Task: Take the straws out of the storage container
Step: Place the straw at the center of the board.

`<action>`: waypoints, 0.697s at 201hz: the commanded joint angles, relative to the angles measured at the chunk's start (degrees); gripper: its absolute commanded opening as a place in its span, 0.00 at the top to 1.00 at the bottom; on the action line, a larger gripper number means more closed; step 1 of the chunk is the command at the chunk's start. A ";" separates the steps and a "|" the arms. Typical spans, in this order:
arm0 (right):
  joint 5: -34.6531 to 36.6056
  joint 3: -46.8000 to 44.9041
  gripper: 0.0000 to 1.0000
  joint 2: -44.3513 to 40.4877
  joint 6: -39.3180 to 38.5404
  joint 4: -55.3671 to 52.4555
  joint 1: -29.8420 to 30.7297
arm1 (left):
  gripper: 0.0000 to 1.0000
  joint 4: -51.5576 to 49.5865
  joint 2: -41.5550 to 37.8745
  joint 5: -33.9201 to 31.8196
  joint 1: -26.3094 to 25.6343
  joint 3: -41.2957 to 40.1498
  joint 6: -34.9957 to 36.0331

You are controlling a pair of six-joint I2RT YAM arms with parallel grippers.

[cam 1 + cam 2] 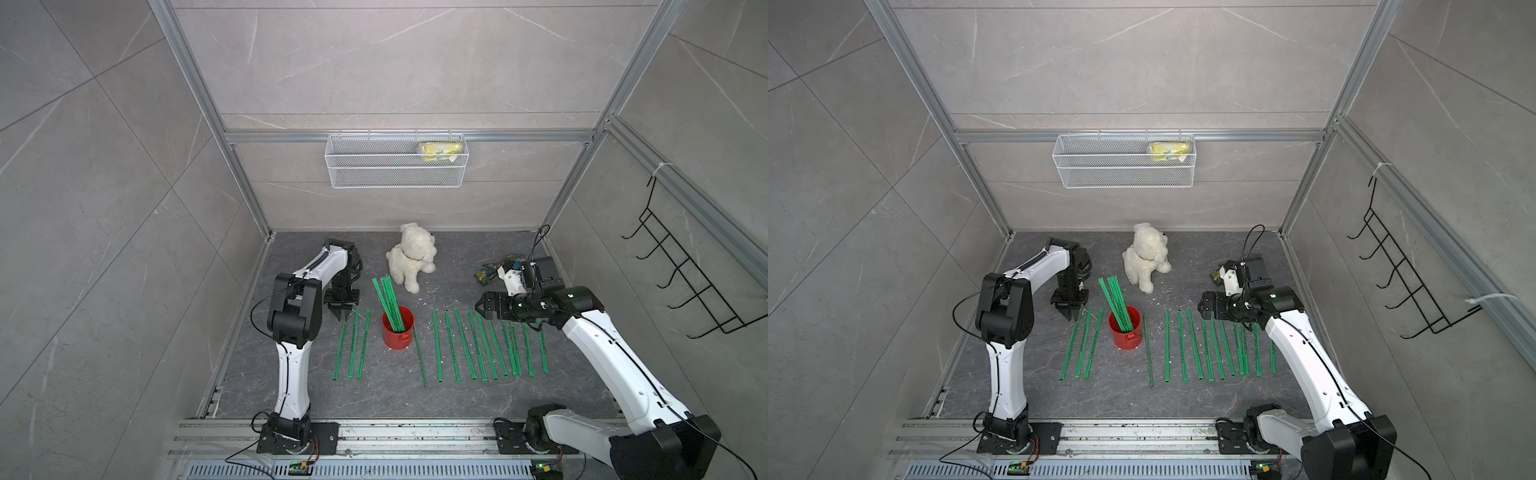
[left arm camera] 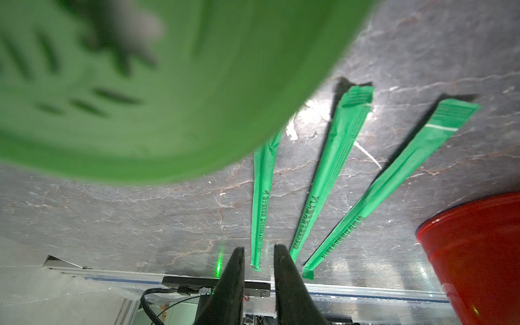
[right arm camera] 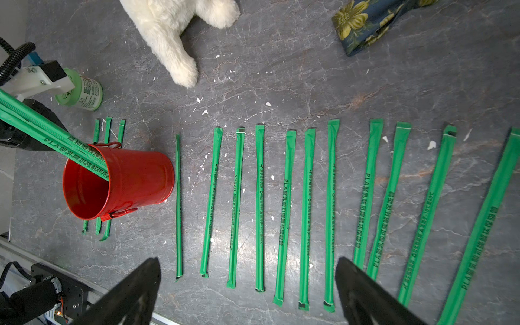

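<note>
Starting down at the near rail (image 1: 415, 432). Just beyond, straws (image 3: 259, 208) flat on the dark floor (image 1: 395, 395), long axes running near-to-far, roughly parallel: eleven right of the red can (image 1: 398, 330), nearest one just beside its wall, and three more straws (image 2: 323, 180) on its left. Upright between the two groups, that can, open-topped, with a few straws (image 3: 56, 139) inside, leaning up and away to the far left, tops well clear of the rim. Over to the left claw (image 1: 343, 316): pointing down at the far end of the leftmost straw, prongs parted only narrowly, gripping nothing. Then the right claw (image 3: 247, 260): spread wide, empty, hanging over the far ends of the right-hand row. Tucked by the left wrist, a small green jar (image 3: 81, 92). Farther back, plush dog (image 1: 411, 259) and flowered cloth (image 3: 374, 25). Up on the back wall, wire basket (image 1: 374, 174) with a yellow packet (image 1: 440, 151) at its right end.
</note>
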 commanded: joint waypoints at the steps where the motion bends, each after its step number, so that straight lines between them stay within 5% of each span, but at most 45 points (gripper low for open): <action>1: 0.70 -0.66 0.00 -0.45 -0.26 0.04 0.33 | 0.76 -1.34 -1.69 0.14 0.36 0.22 -0.16; 45: 1.06 -0.61 0.00 -0.91 -0.02 0.53 0.33 | 0.71 3.75 -15.47 2.94 0.23 -0.40 -4.96; 96: -0.41 -0.49 0.00 -0.80 0.80 1.75 0.33 | 0.63 30.68 -42.44 13.40 -0.97 -19.85 -13.86; 140: -1.05 -0.13 0.00 -0.45 0.78 1.90 0.33 | 0.58 35.92 -45.19 14.45 -4.99 -24.80 -16.98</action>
